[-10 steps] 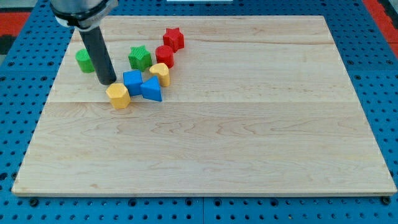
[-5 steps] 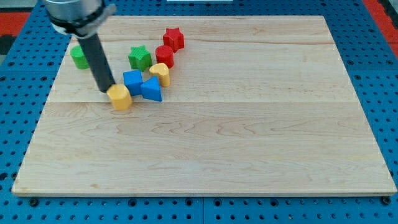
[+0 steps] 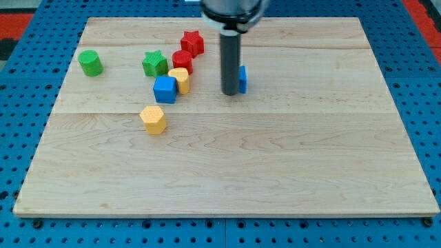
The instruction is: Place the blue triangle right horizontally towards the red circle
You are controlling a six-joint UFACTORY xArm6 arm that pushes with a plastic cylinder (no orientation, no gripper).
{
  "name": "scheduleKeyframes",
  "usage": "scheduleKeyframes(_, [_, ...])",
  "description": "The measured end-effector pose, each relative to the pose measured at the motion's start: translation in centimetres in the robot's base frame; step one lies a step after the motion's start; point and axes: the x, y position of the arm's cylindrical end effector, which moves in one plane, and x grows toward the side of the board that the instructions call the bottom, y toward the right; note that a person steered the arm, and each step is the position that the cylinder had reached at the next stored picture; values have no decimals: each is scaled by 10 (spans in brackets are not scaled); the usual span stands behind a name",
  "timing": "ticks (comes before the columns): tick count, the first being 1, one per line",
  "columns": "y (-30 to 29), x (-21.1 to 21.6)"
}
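Observation:
The blue triangle (image 3: 242, 78) lies on the board right of the cluster, mostly hidden behind my rod. My tip (image 3: 229, 92) rests against its left side. The red circle (image 3: 182, 60) sits to the view's left, slightly higher than the triangle, next to the red star (image 3: 192, 43).
A blue cube (image 3: 165, 89) touches a yellow block (image 3: 180, 79) below the red circle. A green star (image 3: 154, 64) is left of them, a green cylinder (image 3: 89, 63) further left. A yellow hexagon (image 3: 153, 119) lies lower. The wooden board (image 3: 275, 151) sits on a blue pegboard.
My tip moved from the left of the cluster to the right. The blue triangle moved right, away from the cluster. The blue cube shifted right, and the yellow hexagon right and down.

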Motion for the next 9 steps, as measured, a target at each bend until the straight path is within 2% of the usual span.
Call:
scheduleKeyframes(2, [20, -54])
scheduleKeyframes(3, [39, -27])
scheduleKeyframes(4, [21, 4])
scheduleKeyframes(5, [-3, 8])
scheduleKeyframes(7, [20, -21])
scheduleKeyframes(8, [20, -50])
scheduleKeyframes(9, [-16, -56])
